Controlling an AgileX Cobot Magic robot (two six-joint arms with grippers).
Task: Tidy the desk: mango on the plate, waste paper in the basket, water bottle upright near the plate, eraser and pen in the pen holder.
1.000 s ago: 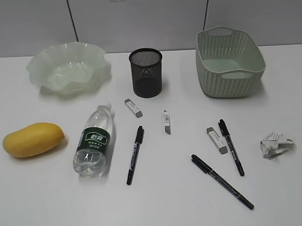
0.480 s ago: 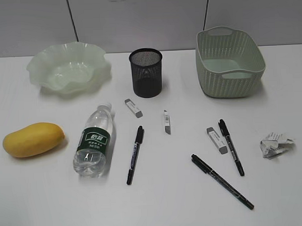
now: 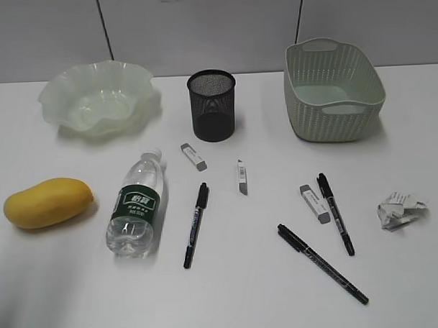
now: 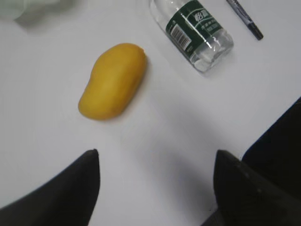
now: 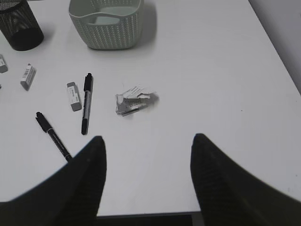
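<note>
Nothing tidied yet. Mango (image 4: 113, 80) upper left of centre in the left wrist view, ahead of the left gripper (image 4: 157, 172), jaws wide and empty; long axis slanting lower left to upper right. Left arm nearer. Paper (image 5: 134, 101) ahead of the right gripper (image 5: 148, 157), also spread and empty.

We see a matt white desk (image 3: 231, 293), a smooth-skinned mango (image 3: 47, 202), a clear glossy plastic water bottle (image 3: 138, 205), a translucent ruffled plate (image 3: 98, 100), a black metal-mesh pen holder (image 3: 212, 105), a perforated plastic basket (image 3: 331, 92) and crumpled waste paper (image 3: 402, 209).
</note>
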